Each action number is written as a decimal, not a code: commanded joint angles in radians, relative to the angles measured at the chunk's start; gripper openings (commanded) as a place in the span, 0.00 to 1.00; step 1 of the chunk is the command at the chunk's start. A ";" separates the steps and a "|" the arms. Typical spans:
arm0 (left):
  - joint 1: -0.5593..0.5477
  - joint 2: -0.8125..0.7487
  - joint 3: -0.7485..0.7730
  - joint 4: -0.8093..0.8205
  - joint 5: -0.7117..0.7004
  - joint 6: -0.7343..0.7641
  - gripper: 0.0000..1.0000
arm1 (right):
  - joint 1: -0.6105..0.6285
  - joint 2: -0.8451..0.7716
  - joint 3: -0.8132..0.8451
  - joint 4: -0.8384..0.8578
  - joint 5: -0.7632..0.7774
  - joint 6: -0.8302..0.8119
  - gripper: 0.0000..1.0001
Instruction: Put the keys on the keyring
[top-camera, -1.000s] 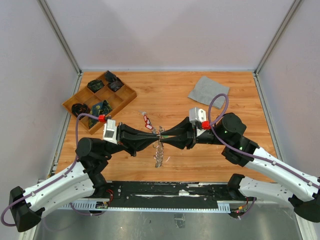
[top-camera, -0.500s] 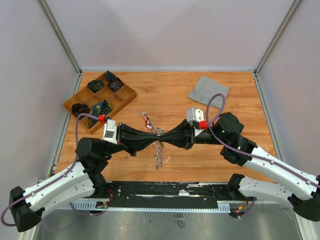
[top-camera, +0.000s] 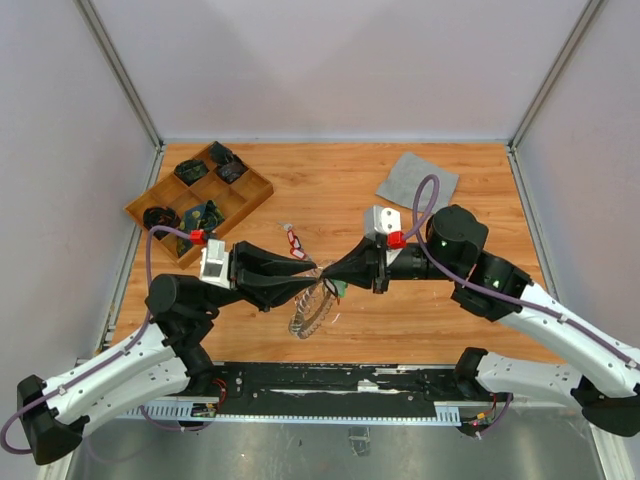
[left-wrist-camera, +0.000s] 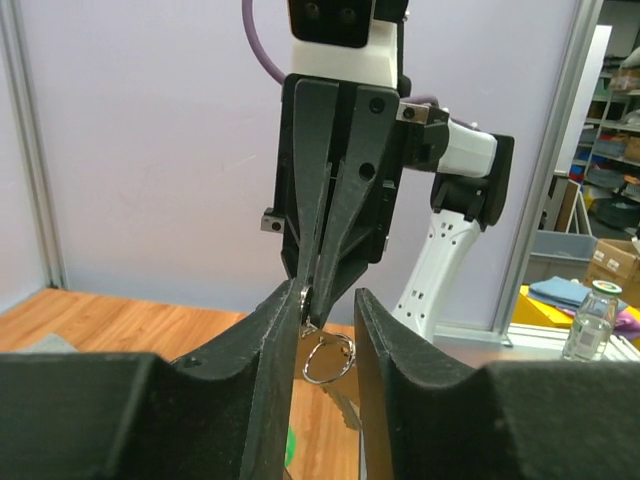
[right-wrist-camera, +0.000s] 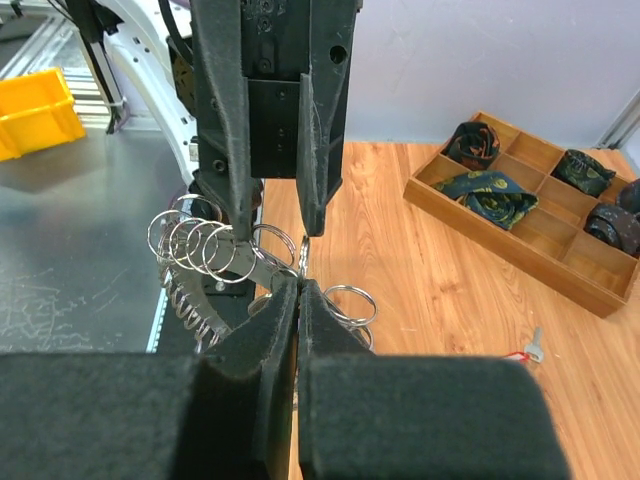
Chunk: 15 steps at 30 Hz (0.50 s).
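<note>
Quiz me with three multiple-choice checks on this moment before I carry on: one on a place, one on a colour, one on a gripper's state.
1. Where on the table does the grey cloth lie, seen from the top camera?
A. far right
B. near left
C. dead centre

2. What colour is the tag on the key lying loose beyond the left gripper?
A. blue
B. red
C. yellow

3. How is the right gripper?
A. wide open
B. shut on the grey cloth
C. shut on the keyring

Answers:
1 A, the cloth sits toward the far right corner.
2 B, the tag shows red in the top view.
3 C, its fingers meet on a small ring at the keyring's rim.
</note>
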 joint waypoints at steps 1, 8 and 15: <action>0.004 -0.016 0.054 -0.044 0.021 0.043 0.35 | 0.007 0.039 0.152 -0.252 0.024 -0.123 0.01; 0.004 -0.012 0.120 -0.221 0.038 0.141 0.39 | 0.007 0.121 0.369 -0.601 0.041 -0.224 0.01; 0.004 0.034 0.190 -0.366 0.071 0.225 0.41 | 0.007 0.224 0.553 -0.898 0.058 -0.297 0.00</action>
